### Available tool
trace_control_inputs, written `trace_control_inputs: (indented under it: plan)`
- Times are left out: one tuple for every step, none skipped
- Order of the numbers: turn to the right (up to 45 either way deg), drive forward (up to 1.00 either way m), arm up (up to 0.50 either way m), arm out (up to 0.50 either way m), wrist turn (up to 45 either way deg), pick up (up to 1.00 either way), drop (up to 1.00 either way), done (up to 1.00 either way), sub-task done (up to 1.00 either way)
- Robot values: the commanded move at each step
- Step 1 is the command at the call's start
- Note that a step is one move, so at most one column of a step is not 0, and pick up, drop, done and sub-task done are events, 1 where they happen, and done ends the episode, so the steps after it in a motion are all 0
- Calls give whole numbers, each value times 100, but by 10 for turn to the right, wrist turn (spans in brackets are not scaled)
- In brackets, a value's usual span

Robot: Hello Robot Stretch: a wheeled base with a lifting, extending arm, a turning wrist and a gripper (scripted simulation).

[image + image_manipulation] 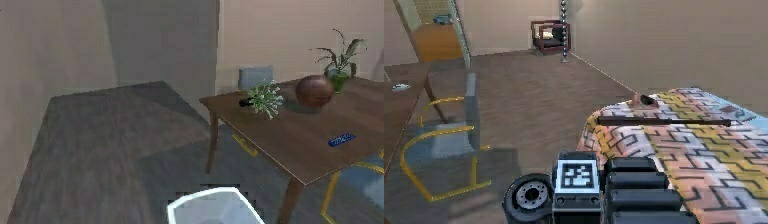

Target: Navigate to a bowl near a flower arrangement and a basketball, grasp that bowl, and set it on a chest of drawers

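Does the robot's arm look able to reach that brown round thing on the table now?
Probably not: the brown round thing sits on the table ahead, while the arm faces bare floor between a chair and a patterned bed.

Wooden table [290, 135] bears spiky plant [265, 98], round brown thing [314, 90], blue item [343, 139].

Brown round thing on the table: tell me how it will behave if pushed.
The brown round thing looks ball-shaped, so a push would probably set it rolling on the flat table. The potted plant close beside it might block it that way.
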Motion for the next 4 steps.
trace_control_inputs:
  plan:
    - [-450,0,0,0,0,0,0,0,0]
    - [-420,0,0,0,0,0,0,0,0]
    - [-450,0,0,0,0,0,0,0,0]
    - [-450,0,0,0,0,0,0,0,0]
